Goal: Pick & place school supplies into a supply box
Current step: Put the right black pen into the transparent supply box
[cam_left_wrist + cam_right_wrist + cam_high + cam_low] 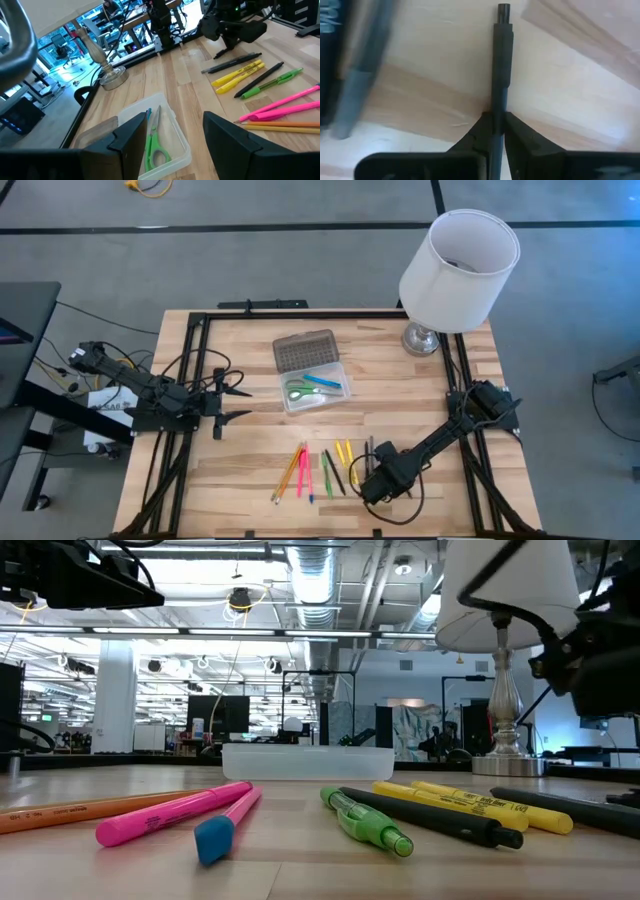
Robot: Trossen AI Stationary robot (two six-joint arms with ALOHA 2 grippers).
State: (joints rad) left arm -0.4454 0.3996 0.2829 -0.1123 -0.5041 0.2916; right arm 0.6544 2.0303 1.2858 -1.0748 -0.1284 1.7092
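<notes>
The clear supply box [315,385] stands mid-table with its ribbed lid [305,349] open toward the far edge. Green-handled scissors [154,145] and a blue pen [322,381] lie inside it. A row of pens and pencils [318,468] lies on the table near the front edge: orange, pink, green, yellow and black. My right gripper [373,477] is at the right end of that row, shut on a black pen [501,65]. My left gripper [228,402] is open and empty, left of the box, which it faces in the left wrist view [170,135]. My right gripper pinches the black pen between its two fingertips [512,131] at the pen's near part [499,107]. The fingers come from the table's right side, pointing almost straight down, and stand across the pen, which runs on past them. Whether the pen is off the table I cannot tell.
A white-shaded lamp [455,270] on a metal base [422,338] stands at the far right corner. A second dark pen [362,70] lies close beside the held one. Black frame rails [195,380] run along the table's left and right sides.
</notes>
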